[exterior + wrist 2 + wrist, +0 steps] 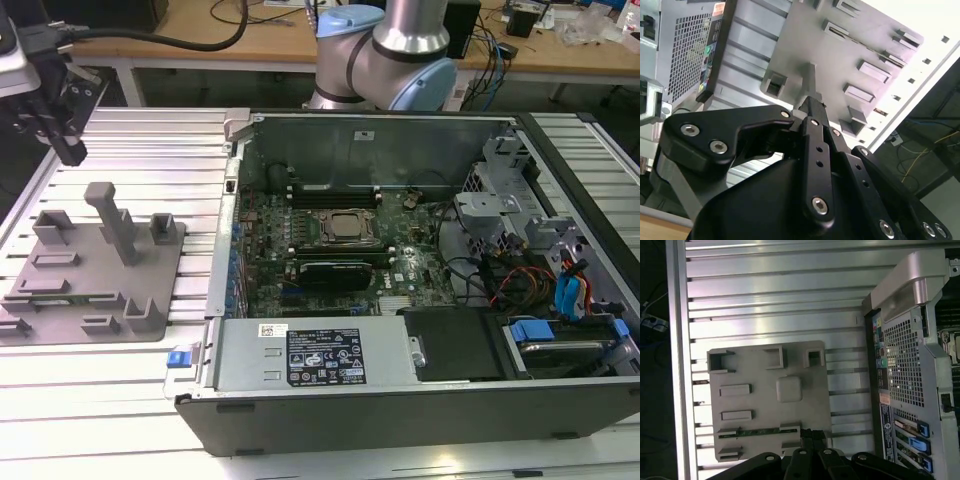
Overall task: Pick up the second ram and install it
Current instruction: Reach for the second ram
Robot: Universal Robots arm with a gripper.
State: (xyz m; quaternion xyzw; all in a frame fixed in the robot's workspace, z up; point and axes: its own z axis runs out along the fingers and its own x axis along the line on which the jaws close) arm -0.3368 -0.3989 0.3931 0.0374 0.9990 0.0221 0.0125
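Pincer [70,152]: jaws drawn together, fingertips side by side with nothing between them in both wrist views [813,433] [812,103]. It is carrying nothing. It hangs at the exterior view's far left, above the slotted table [150,150], touching nothing. My guess is that this height is what puts the whole fixture under the first wrist view.

Grey tray [810,405]: flat on the table, at the exterior view's left of the computer case [400,410] and just beside it. Raised blocks and one tall post [110,215] stand on it.

Second ram [757,431]: thin green stick lying flat in a tray slot, each end seated in a small block, on the row near my fingertips in the first wrist view. It is not picked up yet. I judge that the end blocks are there to fix its position and angle and to leave the long middle bare for gripping. Closed as they are, my jaws could not straddle it.

Case: lid off and lying on its side, so the motherboard [300,280] faces up, likely so it can be reached from above. Dark memory slots [335,195] run beside the processor socket [345,228]. I cannot tell which are filled.
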